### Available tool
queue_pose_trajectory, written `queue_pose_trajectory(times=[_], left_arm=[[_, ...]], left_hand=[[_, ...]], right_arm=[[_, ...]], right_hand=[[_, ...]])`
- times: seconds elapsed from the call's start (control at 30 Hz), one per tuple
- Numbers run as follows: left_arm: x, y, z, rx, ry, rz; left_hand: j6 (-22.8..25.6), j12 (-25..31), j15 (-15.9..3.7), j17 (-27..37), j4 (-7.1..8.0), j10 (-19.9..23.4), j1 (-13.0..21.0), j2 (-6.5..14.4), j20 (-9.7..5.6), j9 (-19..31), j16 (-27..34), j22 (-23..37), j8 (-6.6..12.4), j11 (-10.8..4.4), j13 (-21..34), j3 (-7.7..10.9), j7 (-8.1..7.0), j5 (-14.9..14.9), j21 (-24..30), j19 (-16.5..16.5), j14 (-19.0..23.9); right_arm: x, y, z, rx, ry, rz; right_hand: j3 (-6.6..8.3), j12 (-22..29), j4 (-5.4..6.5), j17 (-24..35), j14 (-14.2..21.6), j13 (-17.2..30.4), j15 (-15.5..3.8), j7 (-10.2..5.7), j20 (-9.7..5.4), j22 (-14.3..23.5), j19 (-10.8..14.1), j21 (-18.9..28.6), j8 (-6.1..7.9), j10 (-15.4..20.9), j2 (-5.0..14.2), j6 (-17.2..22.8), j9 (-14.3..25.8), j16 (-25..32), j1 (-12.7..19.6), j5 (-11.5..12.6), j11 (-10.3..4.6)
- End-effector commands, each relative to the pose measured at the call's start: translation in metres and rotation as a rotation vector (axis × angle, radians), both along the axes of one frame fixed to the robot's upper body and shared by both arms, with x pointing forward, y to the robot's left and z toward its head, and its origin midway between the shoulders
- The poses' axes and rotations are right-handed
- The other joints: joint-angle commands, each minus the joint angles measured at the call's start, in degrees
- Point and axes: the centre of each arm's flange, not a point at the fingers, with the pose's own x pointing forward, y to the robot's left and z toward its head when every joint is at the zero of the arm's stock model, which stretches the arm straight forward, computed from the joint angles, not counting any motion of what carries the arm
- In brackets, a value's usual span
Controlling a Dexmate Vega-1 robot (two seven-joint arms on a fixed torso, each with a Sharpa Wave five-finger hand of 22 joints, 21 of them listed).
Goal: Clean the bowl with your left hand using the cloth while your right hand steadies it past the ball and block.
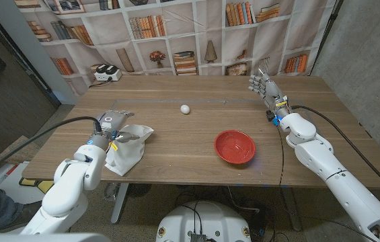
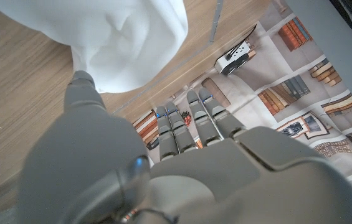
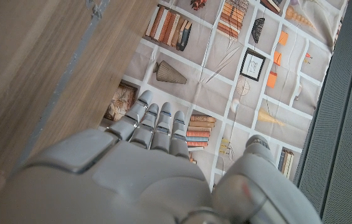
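The red bowl (image 1: 235, 146) stands empty on the wooden table (image 1: 176, 141), right of centre and near the front. A small white ball (image 1: 185, 108) lies farther back, near the middle. The crumpled white cloth (image 1: 129, 144) lies at the front left. My left hand (image 1: 112, 126) is at the cloth's left side. In the left wrist view its fingers (image 2: 191, 121) reach out straight, and the thumb tip touches the cloth (image 2: 126, 43). My right hand (image 1: 263, 86) is raised over the table's far right, fingers spread and holding nothing, well behind the bowl.
A black and white device (image 1: 105, 72) sits at the table's back left corner. A printed bookshelf curtain (image 1: 190, 33) hangs behind the table. Bare wood lies between the cloth, the ball and the bowl.
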Motion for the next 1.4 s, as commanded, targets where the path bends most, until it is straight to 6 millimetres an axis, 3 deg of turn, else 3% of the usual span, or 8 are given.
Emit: queue_pose_trajectory(times=[0.03,0.73,1.0,1.1,1.13,1.4], left_arm=[[0.01,-0.003,0.005,0.0,0.096,0.03],[0.045,-0.004,-0.013,-0.116,0.258,-0.019],[0.05,-0.004,-0.016,-0.155,0.288,-0.028],[0.051,-0.005,-0.016,-0.164,0.286,-0.03],[0.051,-0.005,-0.016,-0.165,0.285,-0.031],[0.053,-0.005,-0.013,-0.204,0.267,-0.057]], left_hand=[[0.5,0.1,-4.65,0.2,-0.11,0.5,0.1,-0.4,-1.42,0.2,0.0,0.3,0.03,-0.37,0.1,-0.42,0.14,0.5,0.1,0.7,0.0],[0.1,-0.1,-4.24,0.3,-0.01,0.1,0.4,-0.2,-0.75,0.3,-0.3,0.3,-0.3,0.03,0.1,-0.79,0.35,0.6,-0.3,0.7,-0.9],[0.3,-0.1,-3.74,0.4,-0.68,0.1,2.8,0.9,3.05,0.3,0.0,0.3,-0.44,1.0,0.1,-0.57,1.28,0.7,2.1,8.7,-0.7],[1.3,0.1,-3.74,0.6,-1.53,0.6,5.9,2.8,3.08,0.4,0.7,0.3,-0.15,1.52,0.2,0.51,1.73,0.3,3.2,12.9,1.3],[1.6,0.3,-3.88,0.6,-2.0,1.2,7.3,3.4,2.87,0.4,1.0,0.2,-0.09,1.12,0.2,0.97,1.87,0.1,3.6,14.3,2.2],[4.3,1.0,-5.08,1.2,-4.53,4.7,18.6,8.0,1.05,1.0,2.4,-0.2,0.76,2.81,0.6,4.72,3.91,-2.4,5.6,24.2,9.2]], right_arm=[[0.004,0.004,-0.001,-0.002,0.008,0.005],[0.002,0.002,-0.008,0.006,0.017,0.004],[0.002,0.001,-0.006,0.008,0.017,-0.001],[0.002,0.001,-0.006,0.005,0.014,-0.002],[0.002,0.001,-0.006,0.008,0.014,-0.001],[0.003,-0.001,-0.005,0.009,0.011,-0.002]], right_hand=[[-0.27,-0.1,0.02,0.2,0.7,0.2,0.02,0.25,-1.76,0.2,0.6,-0.2,-0.15,0.3,0.09,0.6,0.1,0.0,-0.3,0.2,-0.05],[-0.31,-0.1,-0.06,0.1,0.9,0.3,0.17,0.3,-1.62,0.2,0.9,-0.5,-0.13,0.5,0.23,0.7,0.1,0.0,-0.3,0.2,0.04],[-0.3,-0.2,-0.13,0.1,0.9,0.3,0.25,0.35,-1.55,0.2,1.0,-0.6,-0.13,0.4,0.29,0.7,0.1,-0.1,-0.2,0.2,0.01],[-0.31,-0.1,-0.14,0.1,1.0,0.3,0.24,0.34,-1.56,0.2,1.0,-0.7,-0.13,0.5,0.3,0.7,0.1,-0.1,-0.2,0.2,0.04],[-0.31,-0.2,-0.15,0.1,1.0,0.3,0.21,0.31,-1.55,0.2,1.0,-0.7,-0.14,0.5,0.31,0.7,0.1,-0.1,-0.1,0.2,0.05],[-0.29,-0.2,-0.19,0.1,1.1,0.3,0.24,0.32,-1.56,0.3,1.1,-0.8,-0.14,0.5,0.4,0.8,0.1,-0.1,-0.1,0.3,0.03]])
